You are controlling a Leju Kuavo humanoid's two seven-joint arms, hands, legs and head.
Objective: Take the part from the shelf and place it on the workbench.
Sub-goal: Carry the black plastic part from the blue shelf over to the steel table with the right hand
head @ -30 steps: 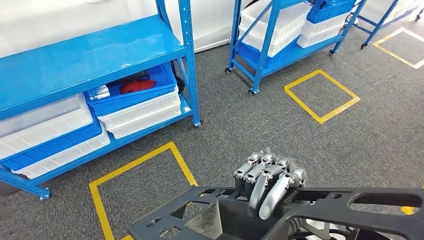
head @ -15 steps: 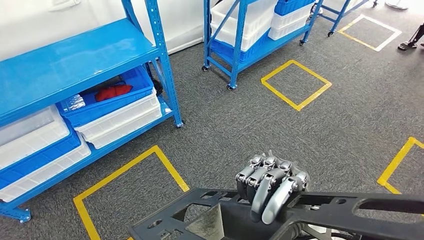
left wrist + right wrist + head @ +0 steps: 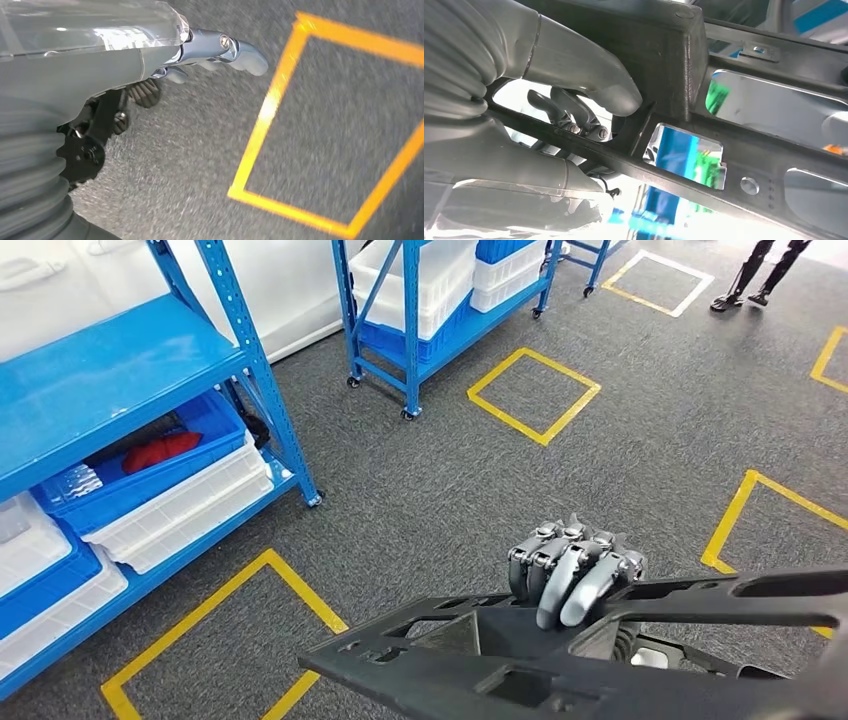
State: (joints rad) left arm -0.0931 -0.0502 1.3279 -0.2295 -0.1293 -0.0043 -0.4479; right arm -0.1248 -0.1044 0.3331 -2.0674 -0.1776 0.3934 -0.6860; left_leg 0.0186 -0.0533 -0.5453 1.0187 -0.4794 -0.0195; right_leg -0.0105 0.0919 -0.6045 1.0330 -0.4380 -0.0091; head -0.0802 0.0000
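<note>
Grey carpet; black part (image 3: 520, 665) (cutouts)

right robot hand (image 3: 573, 575) low and forward, fingers (image 3: 560, 590) curled over the part (image 3: 520, 660), thumb pressing beneath. left robot hand (image 3: 150, 65) hangs, fingers extended.

The right hand (image 3: 575, 575) is built of silver-grey metallic finger segments with darker joints between them. In the right wrist view, the thumb (image 3: 584, 70) is seen as a thick, smooth grey moulding, and the wrist is enclosed by a grey ribbed cover (image 3: 454, 55). Small screws are visible on the dark inner fingers. On the left hand (image 3: 210, 50), a screw head is set into a bluish-grey fingertip; a black disc-shaped fitting, possibly a joint, is mounted below.
</note>
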